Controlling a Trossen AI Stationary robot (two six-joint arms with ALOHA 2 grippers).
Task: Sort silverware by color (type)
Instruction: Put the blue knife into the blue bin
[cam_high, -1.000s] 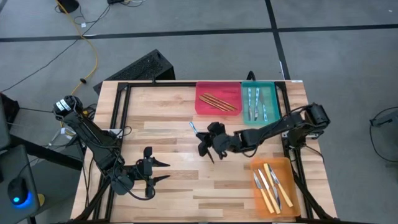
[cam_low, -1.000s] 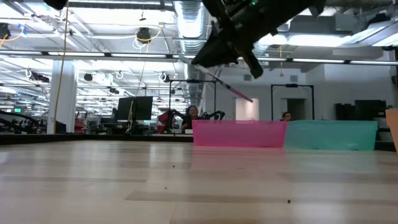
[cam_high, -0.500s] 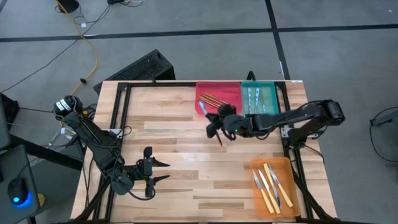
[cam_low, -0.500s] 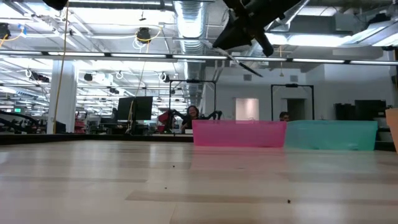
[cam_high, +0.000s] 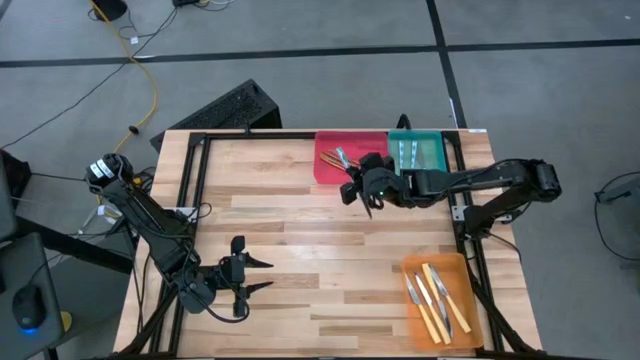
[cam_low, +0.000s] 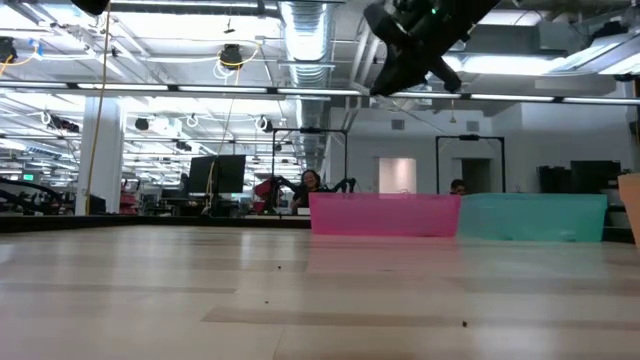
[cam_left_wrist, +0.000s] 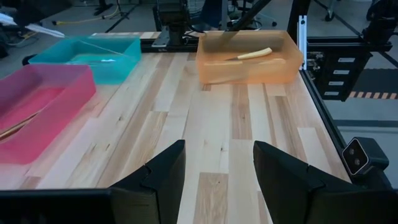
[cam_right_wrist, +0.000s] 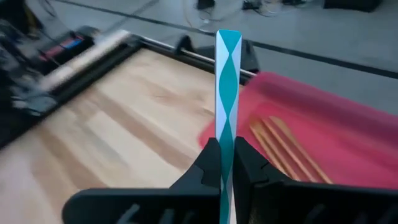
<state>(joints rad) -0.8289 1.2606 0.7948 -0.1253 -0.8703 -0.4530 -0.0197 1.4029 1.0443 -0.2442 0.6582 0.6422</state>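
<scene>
The fingers of the right gripper (cam_right_wrist: 227, 163) are clamped on a light-blue-handled utensil (cam_right_wrist: 227, 81), held above the table beside the red tray (cam_high: 330, 165), where tan sticks (cam_right_wrist: 287, 148) lie. The left gripper (cam_left_wrist: 217, 163), fingers apart, is parked near the table's front-left.

Teal-patterned utensil (cam_right_wrist: 227, 93): I see only its handle; the lower end is clamped and hidden between the right gripper (cam_right_wrist: 227, 163) fingers. Right gripper in my low view (cam_low: 415, 45): top cut off by frame edge. Red tray (cam_left_wrist: 37, 99): cropped in left wrist view. Sticks (cam_high: 345, 160): partly covered overhead.
</scene>
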